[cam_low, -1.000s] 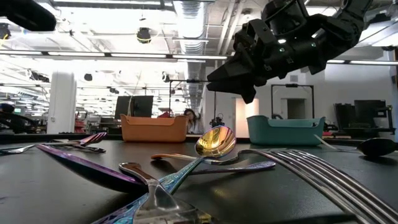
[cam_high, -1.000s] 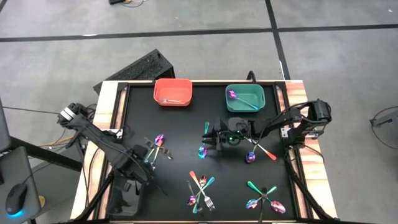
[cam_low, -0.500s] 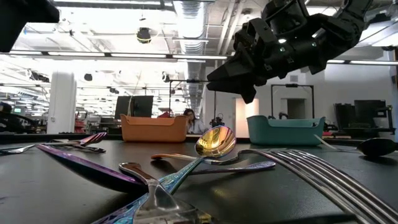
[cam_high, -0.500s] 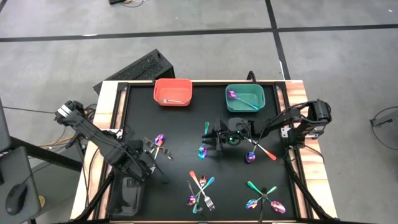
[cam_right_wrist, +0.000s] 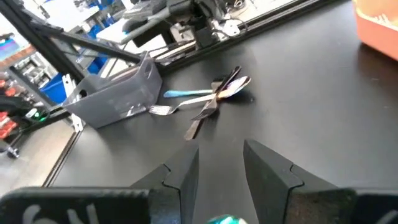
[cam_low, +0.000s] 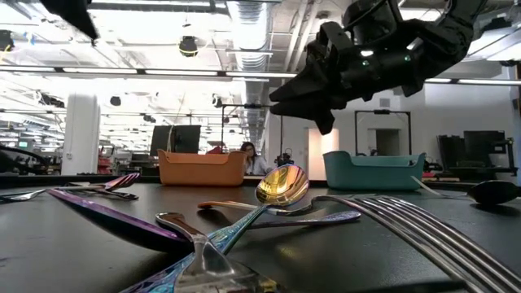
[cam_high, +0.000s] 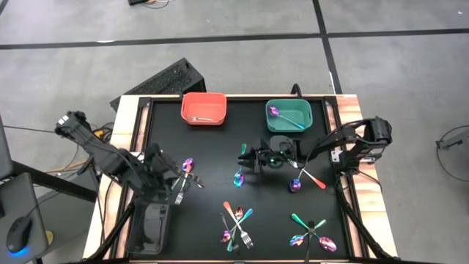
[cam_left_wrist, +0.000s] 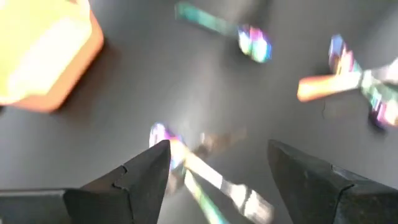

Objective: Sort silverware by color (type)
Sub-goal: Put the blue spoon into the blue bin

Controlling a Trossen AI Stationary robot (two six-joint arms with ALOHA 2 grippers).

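Note:
Silverware lies in loose heaps on the black table: one at the left (cam_high: 184, 176), one near the front middle (cam_high: 237, 222), one at the front right (cam_high: 311, 233). My left gripper (cam_left_wrist: 217, 155) hovers open over the left heap, its fingers on either side of a rainbow spoon (cam_left_wrist: 163, 134) and a silver fork (cam_left_wrist: 239, 194) without touching them. Near the table's middle my right gripper (cam_high: 244, 158) hangs open above a rainbow spoon (cam_high: 238, 177); nothing sits between its fingers (cam_right_wrist: 221, 158). An orange-handled spoon (cam_high: 305, 180) lies to its right.
A red bin (cam_high: 204, 108) with a silver piece and a teal bin (cam_high: 288, 115) with a purple spoon stand at the far edge. A black bin (cam_high: 149, 229) sits at the near left corner. In the low view, spoons and a fork (cam_low: 407, 228) lie close to the camera.
My left gripper has moved from over the black bin toward the far edge, and now stands beside the left heap of silverware. The silverware has stayed where it was.

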